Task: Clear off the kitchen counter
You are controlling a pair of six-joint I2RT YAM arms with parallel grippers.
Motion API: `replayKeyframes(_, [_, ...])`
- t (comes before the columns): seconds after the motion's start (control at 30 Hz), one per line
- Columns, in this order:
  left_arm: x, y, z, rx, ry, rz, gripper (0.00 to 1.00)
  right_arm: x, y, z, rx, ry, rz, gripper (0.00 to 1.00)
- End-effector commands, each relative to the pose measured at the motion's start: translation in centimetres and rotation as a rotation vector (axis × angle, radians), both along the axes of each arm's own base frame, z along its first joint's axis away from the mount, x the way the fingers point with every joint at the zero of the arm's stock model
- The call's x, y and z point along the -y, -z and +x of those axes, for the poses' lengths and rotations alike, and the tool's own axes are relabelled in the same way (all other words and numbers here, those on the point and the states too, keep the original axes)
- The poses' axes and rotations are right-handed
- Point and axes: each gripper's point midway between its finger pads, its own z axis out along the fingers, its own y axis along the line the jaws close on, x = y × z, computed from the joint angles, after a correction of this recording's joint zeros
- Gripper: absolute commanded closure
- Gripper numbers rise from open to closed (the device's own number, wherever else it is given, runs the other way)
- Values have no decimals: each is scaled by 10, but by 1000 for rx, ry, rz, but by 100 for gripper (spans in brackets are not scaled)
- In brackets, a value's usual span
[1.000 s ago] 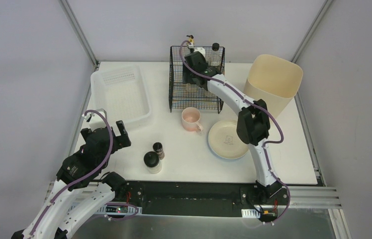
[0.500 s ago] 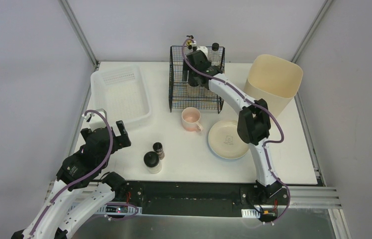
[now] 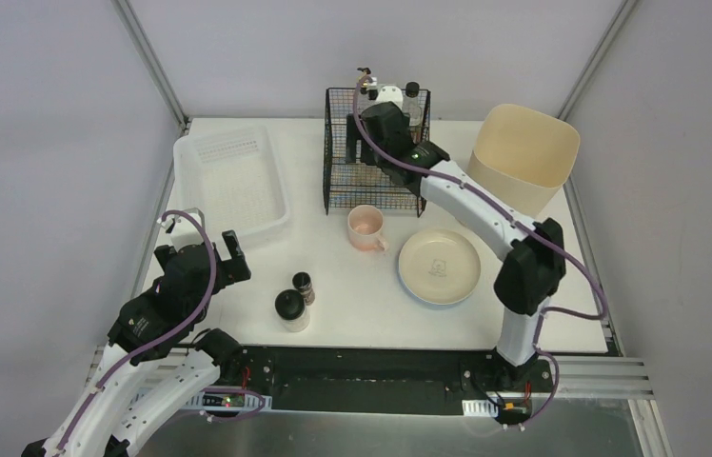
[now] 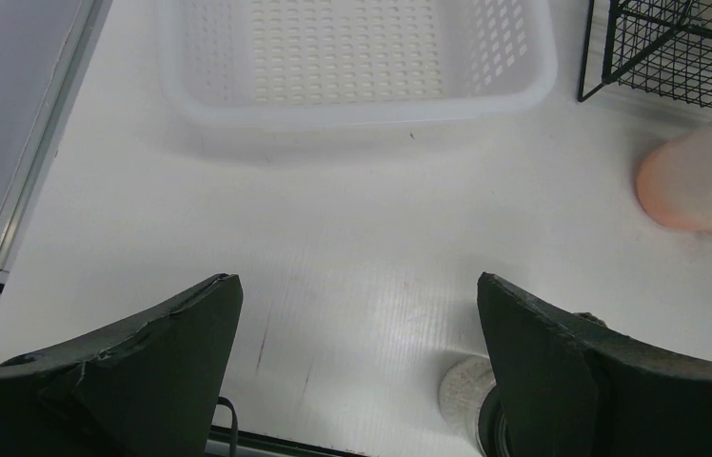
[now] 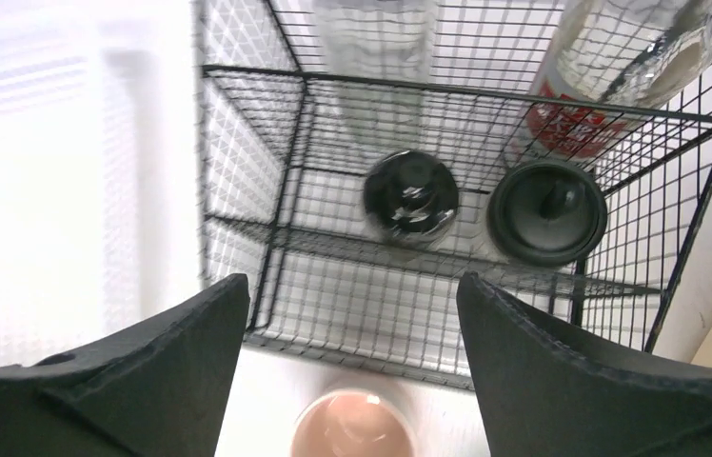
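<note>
White desk (image 3: 362, 309) under it all, carrying pink mug (image 3: 366, 228), cream plate (image 3: 439, 267), two black-capped shakers (image 3: 291, 307), right fingers (image 5: 562, 362) released and empty above black wire rack (image 3: 345, 186) holding bottles (image 5: 619, 67), left fingers (image 4: 167, 347) spread wide, empty, low over desk near plastic tray (image 4: 352, 112)

this is a lab robot test cell dressed up as a kitchen, not a real one. plain grey wall panels (image 3: 48, 143) and bare metal posts (image 3: 148, 62) box in a white tabletop (image 3: 352, 295), with two robot arms (image 3: 471, 195) bolted to a rail (image 3: 362, 376) at its near edge. a cup (image 3: 365, 228), plate (image 3: 439, 266), wire rack (image 3: 343, 176) and plastic tray (image 3: 233, 181) give the kitchen look.
</note>
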Motion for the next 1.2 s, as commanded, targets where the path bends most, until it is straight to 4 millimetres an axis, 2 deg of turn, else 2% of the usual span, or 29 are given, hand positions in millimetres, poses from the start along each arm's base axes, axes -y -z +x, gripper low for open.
replayKeyframes(0.0, [-1, -6, 0, 4, -8, -3, 0, -8, -59, -42, 127, -55, 58, 16])
replayKeyframes(0.17, [-1, -5, 0, 2, -7, -2, 1, -29, -58, -111, 133, -198, 54, 15])
replayKeyframes(0.37, [-3, -6, 0, 5, -16, 0, 0, -48, -37, -190, 78, -354, -4, 14])
replayKeyframes(0.53, [-8, -9, -2, 28, -39, -5, 0, -62, -14, -243, 50, -430, -22, 13])
replayKeyframes(0.73, [-10, -11, -3, 41, -47, -10, 0, -93, 6, -308, -6, -550, 40, 12])
replayKeyframes(0.9, [-8, -9, -2, 32, -37, -10, 0, -115, 15, -340, -35, -604, 55, 9])
replayKeyframes(1.17, [-10, -10, -2, 37, -49, -7, 0, -141, 46, -356, -115, -579, 77, 6])
